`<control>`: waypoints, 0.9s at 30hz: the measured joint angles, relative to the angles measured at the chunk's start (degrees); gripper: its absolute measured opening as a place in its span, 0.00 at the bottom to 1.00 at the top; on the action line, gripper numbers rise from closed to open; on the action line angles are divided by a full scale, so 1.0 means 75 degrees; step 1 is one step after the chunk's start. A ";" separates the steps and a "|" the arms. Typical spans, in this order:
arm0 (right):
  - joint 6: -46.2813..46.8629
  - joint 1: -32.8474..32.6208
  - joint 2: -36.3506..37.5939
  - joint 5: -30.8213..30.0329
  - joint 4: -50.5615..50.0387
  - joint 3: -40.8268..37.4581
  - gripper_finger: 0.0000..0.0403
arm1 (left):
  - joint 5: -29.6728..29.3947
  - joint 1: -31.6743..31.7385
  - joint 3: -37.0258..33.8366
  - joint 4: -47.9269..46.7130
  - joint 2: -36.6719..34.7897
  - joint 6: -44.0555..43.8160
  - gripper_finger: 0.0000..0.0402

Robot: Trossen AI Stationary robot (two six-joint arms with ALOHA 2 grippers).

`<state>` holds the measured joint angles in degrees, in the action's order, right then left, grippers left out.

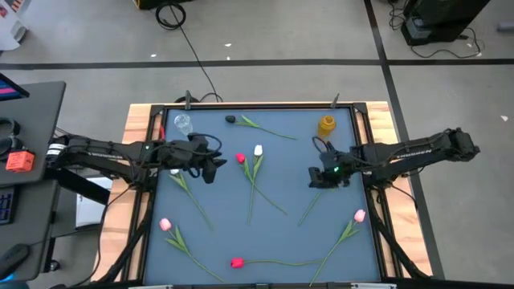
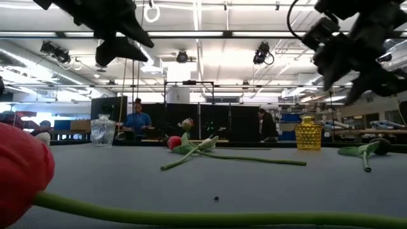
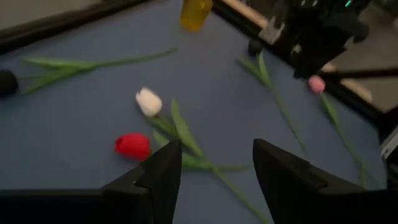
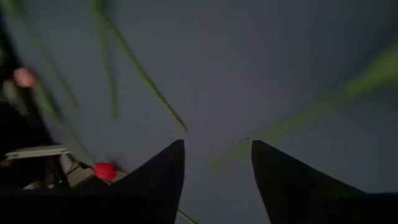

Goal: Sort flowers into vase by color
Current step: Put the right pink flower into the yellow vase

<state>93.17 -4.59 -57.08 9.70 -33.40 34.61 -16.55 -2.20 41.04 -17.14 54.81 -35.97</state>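
Table (image 1: 265, 181): blue mat, wooden edges.

Left arm (image 1: 104, 152) enters from 9 o'clock. Left gripper (image 1: 215, 165) hangs above the mat, fingers spread, holding nothing; the left wrist view shows a clear gap between the fingers.

Right arm (image 1: 418, 152) enters from 3 o'clock. Right gripper (image 1: 315, 178) is also raised, fingers apart and empty in the right wrist view.

Hard to make out: the dark tulip (image 1: 230, 120) head at 12 o'clock is a blob only. The low view cuts off the near red head.

Containers: clear vase (image 1: 182, 124) at 11 o'clock, yellow vase (image 1: 326, 125) at 1 o'clock. Neither appears to hold a flower.

Flowers all lie flat on the mat:
- Red tulip (image 1: 239, 158) and white tulip (image 1: 258, 150) at centre, just beside the left gripper, stems crossing.
- Pink tulip (image 1: 165, 225) at 8 o'clock.
- A second pink one (image 1: 359, 215) at 4 o'clock.
- A second red one (image 1: 236, 262) at 6 o'clock.
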 joint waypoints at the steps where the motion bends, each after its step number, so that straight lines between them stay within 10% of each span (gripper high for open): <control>1: 0.0354 -0.0203 0.0000 -0.0052 -0.0134 0.0000 0.48 | -0.0001 0.0000 0.0000 -0.0195 0.0000 0.0009 0.51; 16: 0.4074 -0.2272 -0.0510 0.0602 -0.0610 0.0000 0.46 | -0.0007 0.0070 -0.0003 -0.0518 0.0000 0.0954 0.51; 27: 0.5351 -0.3592 -0.1686 0.0992 0.1906 0.0149 0.46 | -0.0004 -0.0149 -0.0003 -0.0868 -0.0004 0.0501 0.51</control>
<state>133.31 -31.53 -69.72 17.14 -19.11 35.73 -16.58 -3.32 41.01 -23.65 54.78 -32.21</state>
